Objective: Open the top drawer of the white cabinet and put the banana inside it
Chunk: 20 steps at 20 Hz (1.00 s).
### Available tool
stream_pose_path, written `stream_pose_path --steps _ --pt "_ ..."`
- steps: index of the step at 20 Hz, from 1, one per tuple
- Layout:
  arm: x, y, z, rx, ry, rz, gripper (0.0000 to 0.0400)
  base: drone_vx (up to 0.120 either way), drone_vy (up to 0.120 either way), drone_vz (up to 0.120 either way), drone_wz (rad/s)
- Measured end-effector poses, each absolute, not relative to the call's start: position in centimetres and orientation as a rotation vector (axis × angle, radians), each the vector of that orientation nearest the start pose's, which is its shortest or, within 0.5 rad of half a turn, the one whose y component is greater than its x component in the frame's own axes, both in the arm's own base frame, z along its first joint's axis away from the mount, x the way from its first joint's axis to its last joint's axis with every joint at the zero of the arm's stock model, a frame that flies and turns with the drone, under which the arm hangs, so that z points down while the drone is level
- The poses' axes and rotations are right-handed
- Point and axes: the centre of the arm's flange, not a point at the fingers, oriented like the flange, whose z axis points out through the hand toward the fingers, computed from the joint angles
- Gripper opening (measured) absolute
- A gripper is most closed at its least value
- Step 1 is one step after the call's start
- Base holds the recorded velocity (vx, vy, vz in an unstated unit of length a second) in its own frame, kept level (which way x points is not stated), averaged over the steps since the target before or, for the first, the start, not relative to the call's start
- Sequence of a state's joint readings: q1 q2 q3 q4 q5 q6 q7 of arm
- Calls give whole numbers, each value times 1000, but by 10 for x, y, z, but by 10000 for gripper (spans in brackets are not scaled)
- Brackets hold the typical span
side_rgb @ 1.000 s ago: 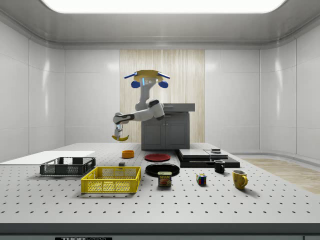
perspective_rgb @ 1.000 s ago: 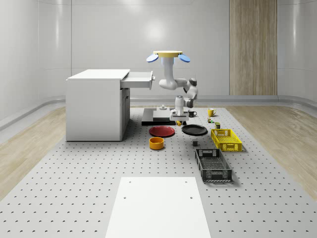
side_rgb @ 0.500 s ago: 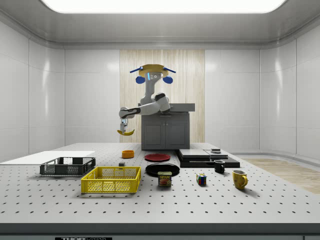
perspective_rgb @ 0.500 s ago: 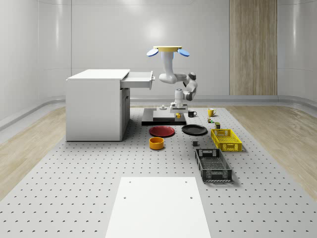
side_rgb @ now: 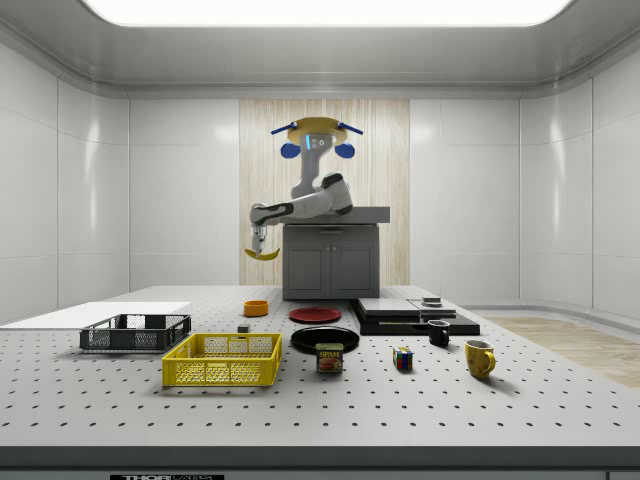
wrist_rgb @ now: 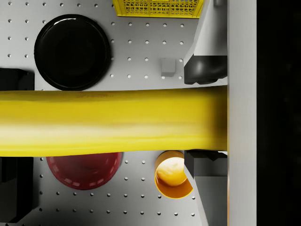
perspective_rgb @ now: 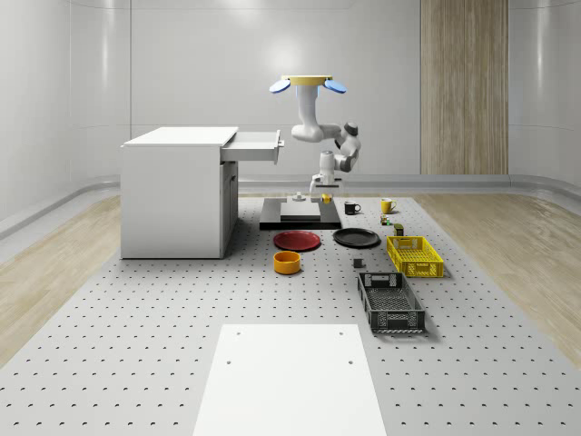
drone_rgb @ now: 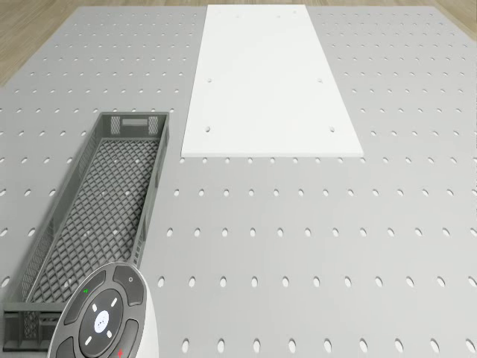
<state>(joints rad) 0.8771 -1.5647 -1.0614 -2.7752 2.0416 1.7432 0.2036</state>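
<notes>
Hovering above the bench, the drone (perspective_rgb: 307,84) sits well above the open top drawer (perspective_rgb: 254,146) of the white cabinet (perspective_rgb: 174,193), off its front. We note the arm bent downward and the gripper (side_rgb: 259,246) clenched on the banana (side_rgb: 263,254), which hangs in the air, well above the bench surface (perspective_rgb: 136,309) and apart from the drawer. Below the fruit, the wrist view shows the black plate (wrist_rgb: 73,51), red plate (wrist_rgb: 83,170) and orange bowl (wrist_rgb: 172,174). The grey crate (drone_rgb: 89,209) lies near the white board (drone_rgb: 268,78).
</notes>
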Motion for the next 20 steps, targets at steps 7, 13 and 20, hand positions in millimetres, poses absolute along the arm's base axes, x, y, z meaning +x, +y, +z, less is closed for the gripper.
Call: stream_pose_path --steps 7,13,20 --pt "283 -108 585 -12 0 756 192 -120 0 120 0" --pt "283 -108 585 -12 0 756 192 -120 0 120 0" --pt "283 -108 585 -12 0 756 192 -120 0 120 0"
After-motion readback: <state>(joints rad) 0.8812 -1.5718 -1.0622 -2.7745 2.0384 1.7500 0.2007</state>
